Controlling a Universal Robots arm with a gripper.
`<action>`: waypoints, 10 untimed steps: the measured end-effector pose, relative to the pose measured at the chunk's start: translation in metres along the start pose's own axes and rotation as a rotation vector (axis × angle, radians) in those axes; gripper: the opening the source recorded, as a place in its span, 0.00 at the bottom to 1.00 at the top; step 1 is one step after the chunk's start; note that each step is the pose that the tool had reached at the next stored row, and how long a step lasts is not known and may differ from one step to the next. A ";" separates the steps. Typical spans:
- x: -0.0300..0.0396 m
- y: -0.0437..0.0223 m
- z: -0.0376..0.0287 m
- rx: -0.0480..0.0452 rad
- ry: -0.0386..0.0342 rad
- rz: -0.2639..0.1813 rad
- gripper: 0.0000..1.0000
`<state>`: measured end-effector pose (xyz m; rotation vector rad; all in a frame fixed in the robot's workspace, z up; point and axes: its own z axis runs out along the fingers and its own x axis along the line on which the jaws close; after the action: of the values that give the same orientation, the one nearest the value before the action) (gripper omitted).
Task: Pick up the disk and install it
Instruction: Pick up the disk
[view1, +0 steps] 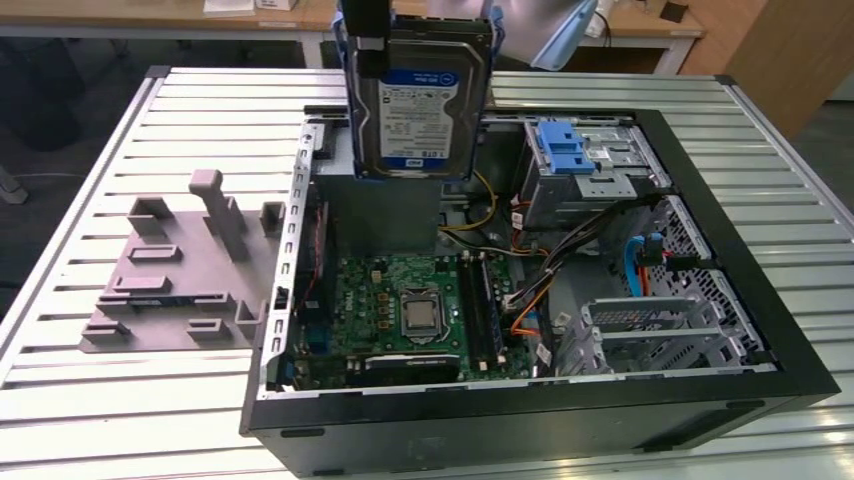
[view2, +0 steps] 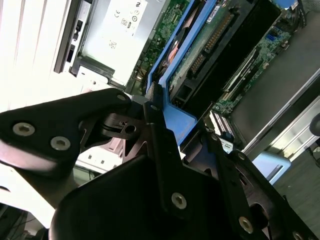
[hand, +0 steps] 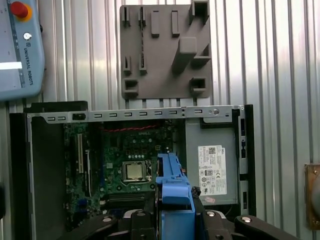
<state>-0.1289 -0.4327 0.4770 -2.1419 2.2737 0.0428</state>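
Disk (view1: 424, 95): silver-grey drive in blue carrier, label facing out, hanging upright, its carrier edge pinched in the gripper (hand: 175, 216). Below gripper: open computer case (view1: 534, 420), motherboard (hand: 115, 150) exposed, lying on slatted worktop (view1: 134, 400). Beside case: grey fixture plate (view1: 167, 275).

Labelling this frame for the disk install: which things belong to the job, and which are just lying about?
Job: disk, clamped in the gripper above the open computer case; likely the blue-latched drive cage.
Lying about: grey fixture plate beside the case; teach pendant.
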 end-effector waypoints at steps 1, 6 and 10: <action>0.0002 -0.0015 0.0000 0.0000 0.0000 0.000 0.36; 0.0011 -0.0083 0.0000 0.0000 0.0000 0.001 0.36; 0.0019 -0.0136 -0.0001 0.0000 0.0000 0.002 0.36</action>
<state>-0.1155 -0.4354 0.4769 -2.1396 2.2759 0.0428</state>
